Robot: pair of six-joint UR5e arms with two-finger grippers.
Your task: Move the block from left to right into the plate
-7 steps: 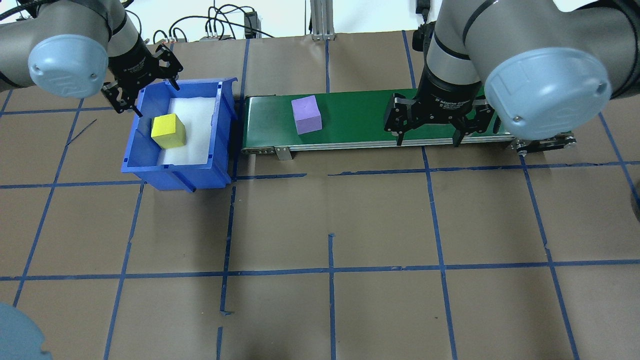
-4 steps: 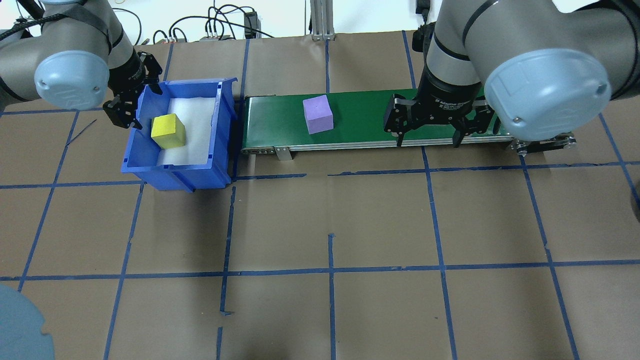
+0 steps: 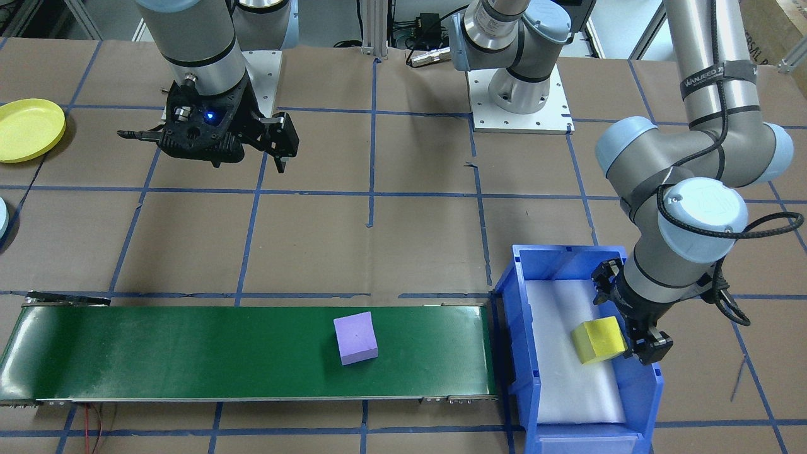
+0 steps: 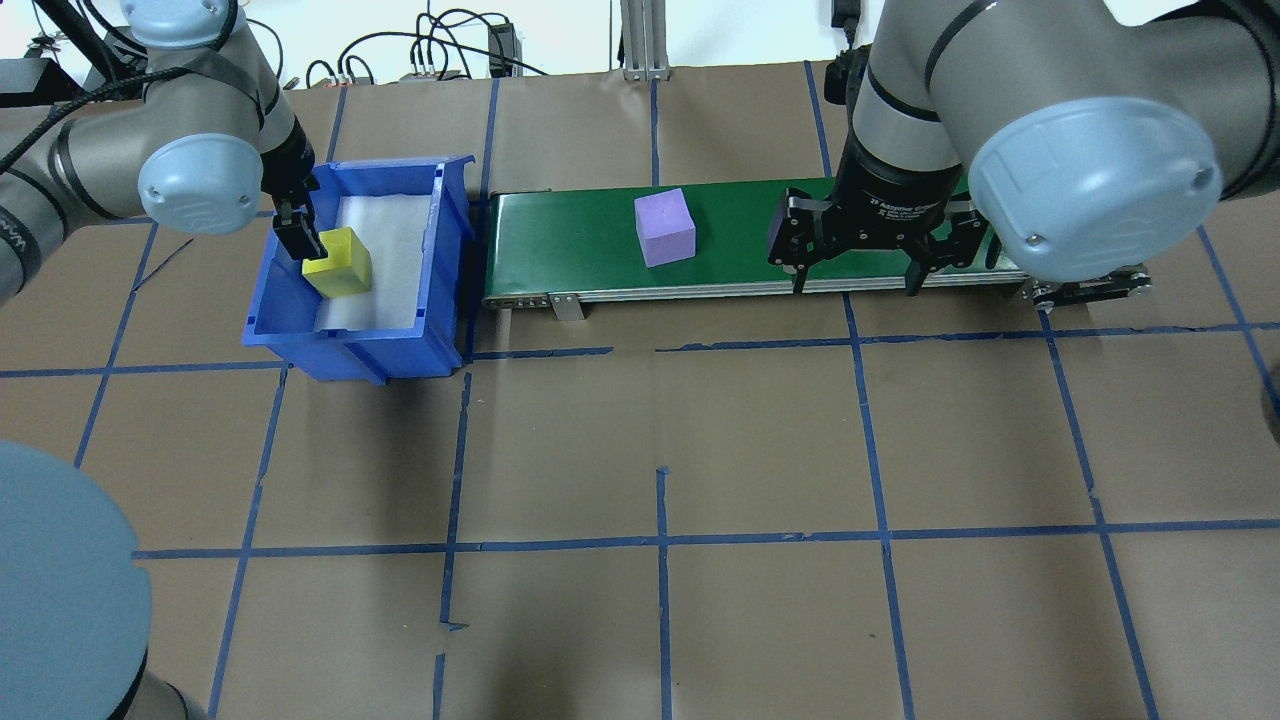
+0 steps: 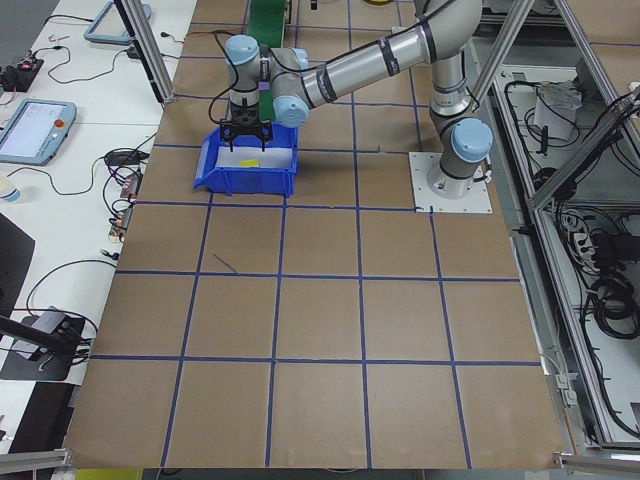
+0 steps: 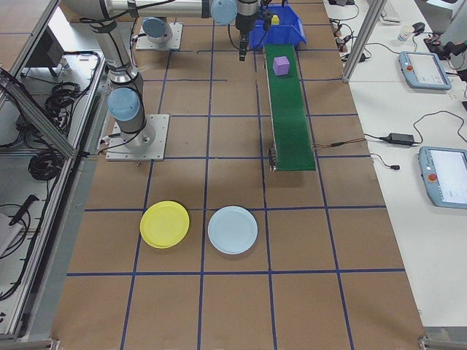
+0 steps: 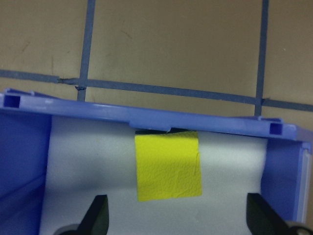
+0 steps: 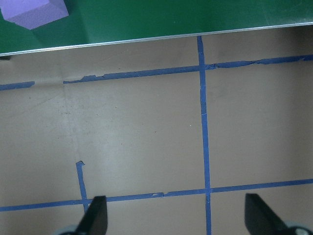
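Observation:
A purple block [image 4: 665, 227] rides on the green conveyor belt [image 4: 740, 240], also seen as the purple block [image 3: 355, 338] in the front view. My right gripper [image 4: 856, 275] hangs open over the belt's near edge, to the right of that block, with nothing held. A yellow block [image 4: 340, 263] lies on white foam in the blue bin [image 4: 350, 345]. My left gripper [image 3: 630, 312] is open, low at the bin's outer wall beside the yellow block [image 3: 599, 340]. In the left wrist view the yellow block [image 7: 167, 165] sits centred just ahead of the fingers [image 7: 99, 213]. The yellow plate [image 3: 28, 129] lies far off on my right side.
A light blue plate [image 6: 232, 230] lies beside the yellow plate [image 6: 164, 224], away from the belt's end. My left arm's elbow cap [image 4: 50, 590] juts in at the lower left. Brown paper with blue tape lines covers the table [image 4: 660, 450].
The purple block has travelled right along the belt. My left gripper swung round and dropped from outside the bin's back corner to beside the yellow block. The right arm has stayed still.

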